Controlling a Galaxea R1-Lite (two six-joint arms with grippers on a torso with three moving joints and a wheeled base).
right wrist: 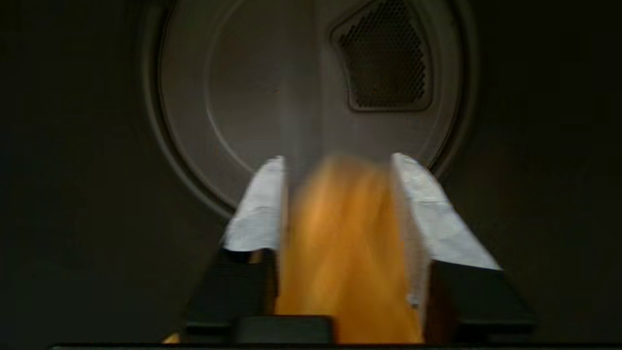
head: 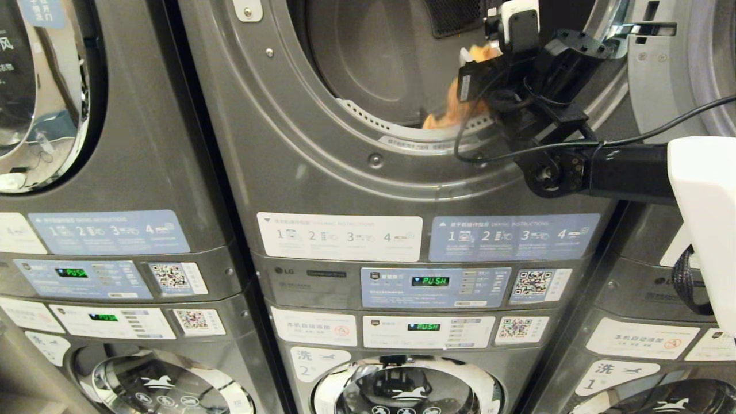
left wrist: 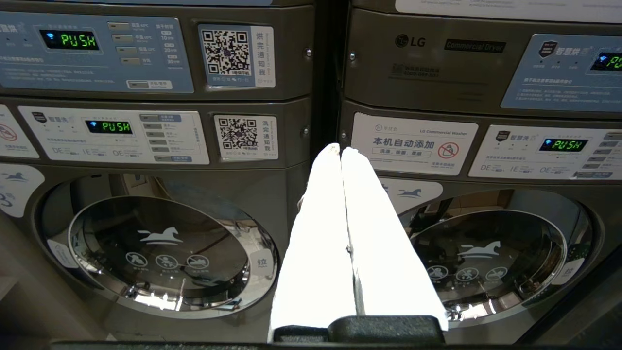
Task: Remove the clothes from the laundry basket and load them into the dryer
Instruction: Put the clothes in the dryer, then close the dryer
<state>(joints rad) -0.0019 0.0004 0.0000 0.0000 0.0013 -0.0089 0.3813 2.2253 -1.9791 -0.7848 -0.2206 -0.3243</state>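
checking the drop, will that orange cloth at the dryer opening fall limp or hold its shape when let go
Probably limp: the orange cloth droops in soft folds below the right gripper. It looks light, a thin piece hanging over the dryer rim. It may snag on that rim rather than slide in.

The head camera looked forward and down at the stacked machines, close to the open dryer (head: 368,75) drum. The right wrist camera sat nearer still, facing straight into that drum (right wrist: 301,97). The left wrist camera faced the lower control panels (left wrist: 549,150), which the head view shared.
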